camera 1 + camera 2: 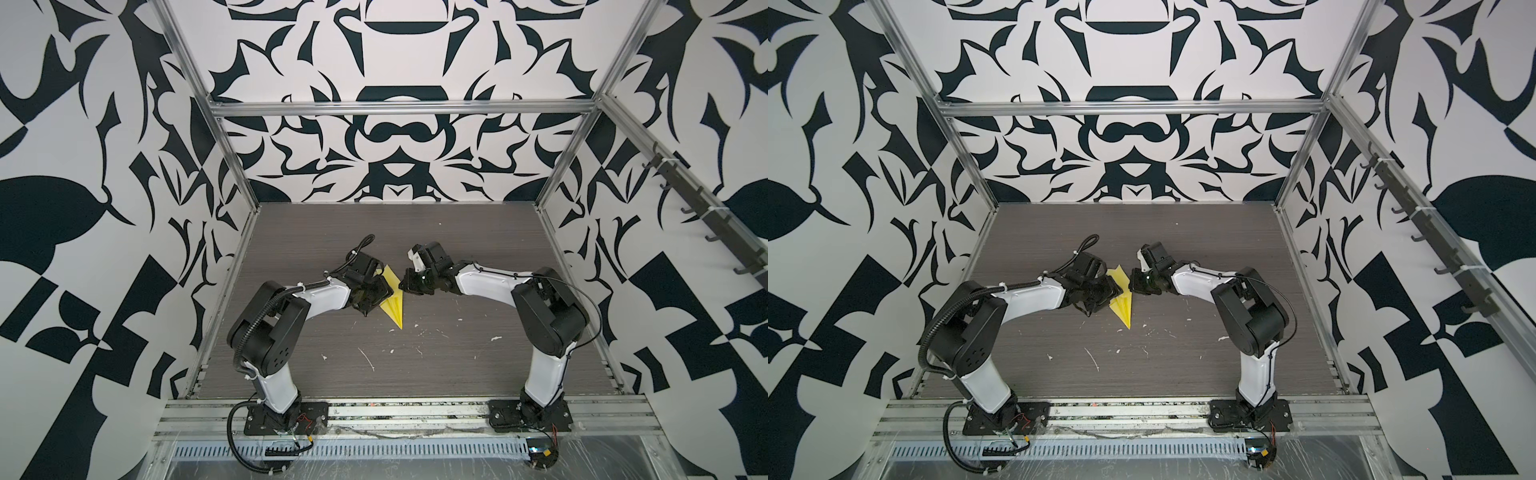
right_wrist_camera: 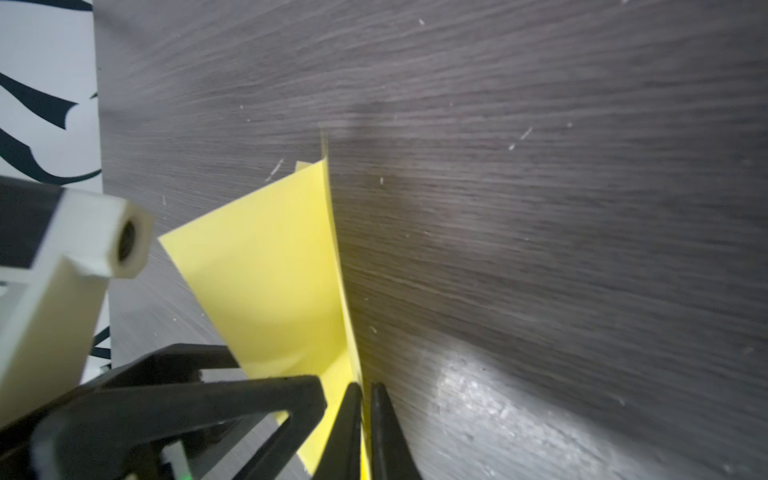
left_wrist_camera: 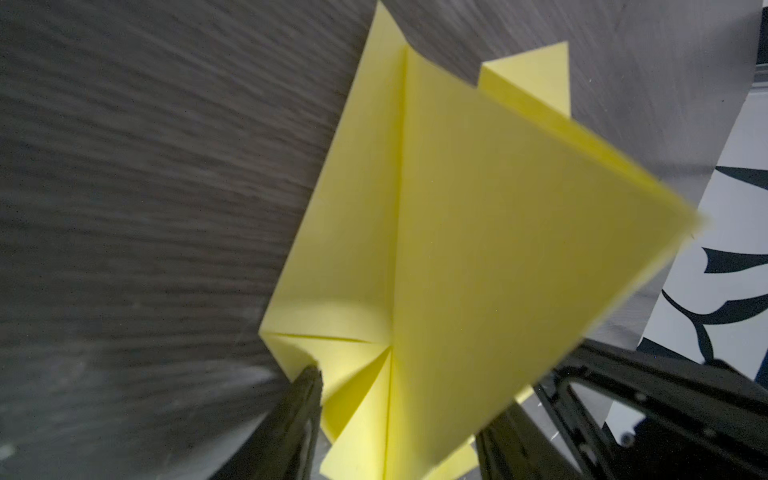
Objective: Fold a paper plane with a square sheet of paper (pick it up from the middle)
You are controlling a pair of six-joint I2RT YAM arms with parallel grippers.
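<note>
The yellow paper plane [image 1: 394,307] [image 1: 1123,309] lies mid-table as a narrow folded dart, its tip toward the front edge. My left gripper [image 1: 380,297] [image 1: 1100,297] sits at its left side. In the left wrist view the jaws of the left gripper [image 3: 407,399] stand apart, with the creased paper plane [image 3: 478,228] between them and one fingertip [image 3: 307,382] touching a fold. My right gripper [image 1: 402,284] [image 1: 1133,286] meets the tail from the right. In the right wrist view the right gripper [image 2: 365,386] shows only a thin slit, with an edge of the paper plane [image 2: 270,270] in it.
The dark wood-grain table [image 1: 457,249] carries small white flecks [image 1: 368,357] in front of the plane. Aluminium frame posts [image 1: 232,166] and patterned walls close in the left, right and back. A white block [image 2: 104,241] juts beside the right fingers.
</note>
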